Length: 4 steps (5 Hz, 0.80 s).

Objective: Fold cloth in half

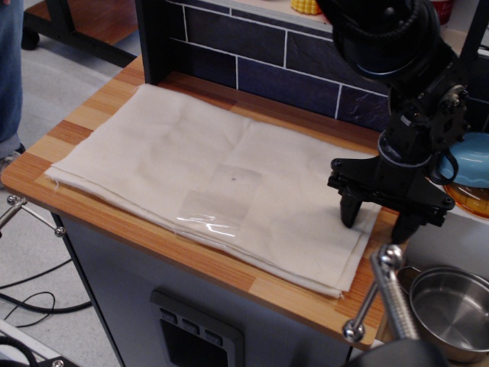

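Across the wooden countertop [229, 269], spread flat from about nine o'clock to four o'clock: the cloth [206, 180], cream, layered, faintly creased, with a shiny tape patch [210, 215] near its front edge and a tiny dark dot [233, 180] just behind that. No lifted corner, no raised edge, no new crease line. Judged from that: fold not yet begun, or at most on the point of beginning.

At three o'clock, straddling the cloth's right-hand edge: the gripper [377, 221], black, fingers spread apart, one tip down on or just above the fabric, the other off the edge over bare wood. Contact between tip and cloth too close to call. No fabric visibly pinched.

Left to do, by all appearances: close on that right edge, lift it, carry it over toward nine o'clock, lay it on the opposite edge, release. Nearly the whole task, then, ahead.

Off the counter at four to five o'clock: a steel pot [449, 309]. At three o'clock beyond the gripper: a blue bowl [472, 159].
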Tool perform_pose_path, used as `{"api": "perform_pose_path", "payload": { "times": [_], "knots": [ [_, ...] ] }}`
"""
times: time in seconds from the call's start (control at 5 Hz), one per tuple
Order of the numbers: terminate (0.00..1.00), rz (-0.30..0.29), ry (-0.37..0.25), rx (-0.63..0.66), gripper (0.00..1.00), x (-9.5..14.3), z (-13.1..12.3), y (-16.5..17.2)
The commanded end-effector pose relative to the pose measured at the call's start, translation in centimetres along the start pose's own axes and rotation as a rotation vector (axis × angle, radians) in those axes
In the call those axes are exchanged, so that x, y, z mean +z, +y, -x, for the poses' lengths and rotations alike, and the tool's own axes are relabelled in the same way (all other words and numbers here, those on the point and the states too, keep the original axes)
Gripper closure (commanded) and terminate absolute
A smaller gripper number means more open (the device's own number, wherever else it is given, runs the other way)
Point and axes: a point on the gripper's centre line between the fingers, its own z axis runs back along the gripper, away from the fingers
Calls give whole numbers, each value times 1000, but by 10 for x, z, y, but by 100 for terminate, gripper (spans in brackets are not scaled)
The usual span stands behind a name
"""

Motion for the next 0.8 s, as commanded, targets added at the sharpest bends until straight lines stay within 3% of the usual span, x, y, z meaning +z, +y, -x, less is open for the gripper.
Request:
{"api": "perform_pose_path", "payload": {
  "times": [0.0,0.2,0.4,0.6],
  "knots": [
    [0,-20,42,-66,100,-10,1,8],
    [0,-42,34,-98,100,-6,3,18],
    [0,1,42,-109,100,25,-8,40],
    [0,18,0,-100,100,55,-24,69]
  ]
}}
